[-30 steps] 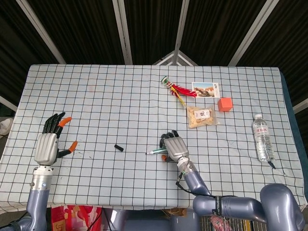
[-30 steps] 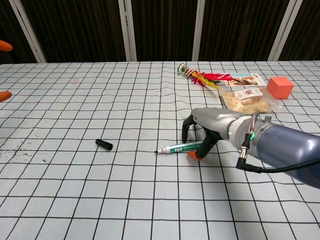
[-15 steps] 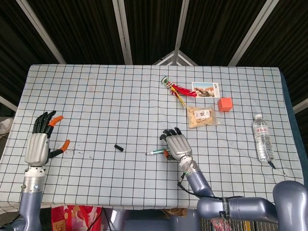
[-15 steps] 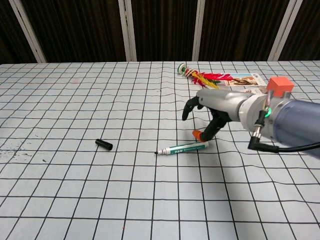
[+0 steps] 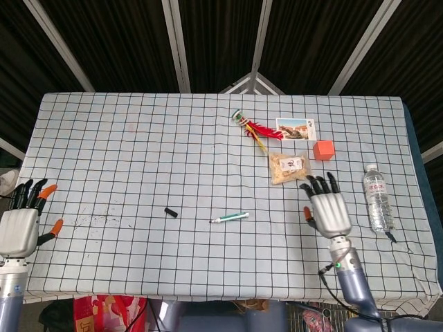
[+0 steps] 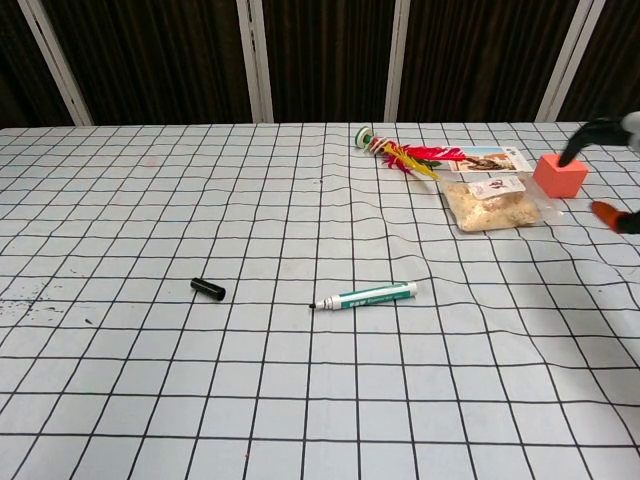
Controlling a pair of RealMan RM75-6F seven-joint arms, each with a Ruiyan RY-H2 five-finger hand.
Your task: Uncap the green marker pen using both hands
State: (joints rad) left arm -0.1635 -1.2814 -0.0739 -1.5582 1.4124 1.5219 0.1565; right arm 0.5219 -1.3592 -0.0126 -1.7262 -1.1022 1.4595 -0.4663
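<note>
- Since a second ago, the right hand has been lifted off the marker and drawn back to the right; the left hand has been pulled back toward the table's left edge.
- The marker is left lying flat on the checked cloth, near the table's middle, with its bare tip pointing left and nothing touching it.
- Its black cap is seen lying apart on the cloth, left of the marker.
- The right hand is held up with fingers spread and nothing in it, well right of the marker, between a snack bag and a water bottle; in the chest view only its fingertips are caught at the right edge.
- The left hand is held wide and empty at the table's near left corner, fingers pointing up.
- Farther back, a feathered shuttlecock, a picture card and an orange cube are laid out.
</note>
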